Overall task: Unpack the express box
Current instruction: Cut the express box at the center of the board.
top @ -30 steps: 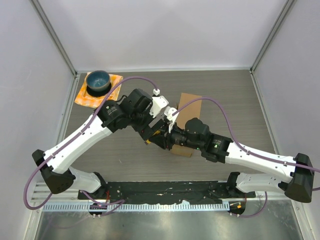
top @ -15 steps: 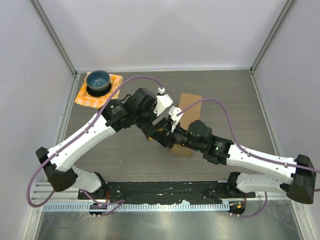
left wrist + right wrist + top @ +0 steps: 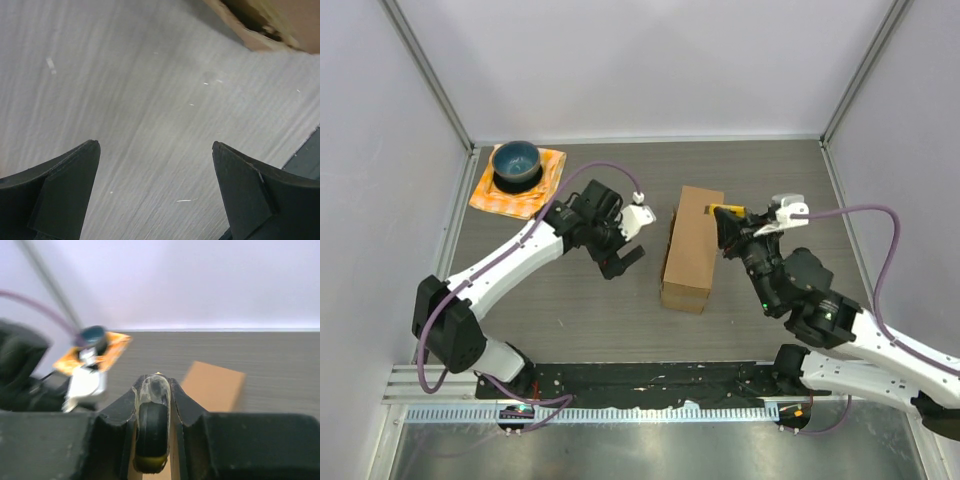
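The express box (image 3: 691, 249), a brown carton, lies lengthwise in the middle of the table. One of its corners shows in the left wrist view (image 3: 265, 27), and its top shows in the right wrist view (image 3: 214, 385). My left gripper (image 3: 624, 257) is open and empty just left of the box, with bare table between its fingertips (image 3: 155, 145). My right gripper (image 3: 728, 226) is raised just right of the box's far end. It is shut (image 3: 154, 382) on a yellow cutter with a dark tip.
A blue bowl (image 3: 516, 161) sits on an orange cloth (image 3: 546, 186) at the far left corner, also in the right wrist view (image 3: 93, 333). Grey walls enclose the table on three sides. A black rail (image 3: 650, 382) runs along the near edge.
The right gripper has left the box's near end. The left arm came down. The right arm swung out to the right of the box, holding the yellow cutter.
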Robot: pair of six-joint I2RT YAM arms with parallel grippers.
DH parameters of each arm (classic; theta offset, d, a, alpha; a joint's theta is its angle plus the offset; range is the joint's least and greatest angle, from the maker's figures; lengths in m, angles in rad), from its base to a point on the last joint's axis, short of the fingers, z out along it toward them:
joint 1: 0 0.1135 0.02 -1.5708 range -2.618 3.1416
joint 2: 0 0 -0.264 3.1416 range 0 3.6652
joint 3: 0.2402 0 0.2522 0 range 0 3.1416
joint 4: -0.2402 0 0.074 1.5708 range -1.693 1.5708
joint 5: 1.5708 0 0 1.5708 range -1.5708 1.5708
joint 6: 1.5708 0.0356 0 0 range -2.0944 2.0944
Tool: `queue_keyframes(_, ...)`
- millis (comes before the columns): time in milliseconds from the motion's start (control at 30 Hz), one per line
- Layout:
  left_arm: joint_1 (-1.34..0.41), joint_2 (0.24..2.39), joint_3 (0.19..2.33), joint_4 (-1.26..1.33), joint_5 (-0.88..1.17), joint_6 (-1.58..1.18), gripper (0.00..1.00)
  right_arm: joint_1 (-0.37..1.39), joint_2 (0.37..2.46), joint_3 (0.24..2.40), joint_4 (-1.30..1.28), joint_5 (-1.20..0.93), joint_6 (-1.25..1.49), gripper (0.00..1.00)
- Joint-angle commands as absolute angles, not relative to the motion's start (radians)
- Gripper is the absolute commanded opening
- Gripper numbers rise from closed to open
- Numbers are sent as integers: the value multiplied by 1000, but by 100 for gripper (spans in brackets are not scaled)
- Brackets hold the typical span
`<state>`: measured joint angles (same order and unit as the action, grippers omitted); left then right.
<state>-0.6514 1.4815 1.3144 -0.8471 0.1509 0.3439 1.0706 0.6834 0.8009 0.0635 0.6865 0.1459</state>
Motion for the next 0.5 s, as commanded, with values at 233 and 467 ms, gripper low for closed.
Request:
queue_keyframes(233,-756,1410,1187,-690,230,357,100,656,1044,894,-139,923,193,1)
queue_keyframes(467,-773,1402,1103,-643,235,371,100,487,1224,890,-65,695,287,1)
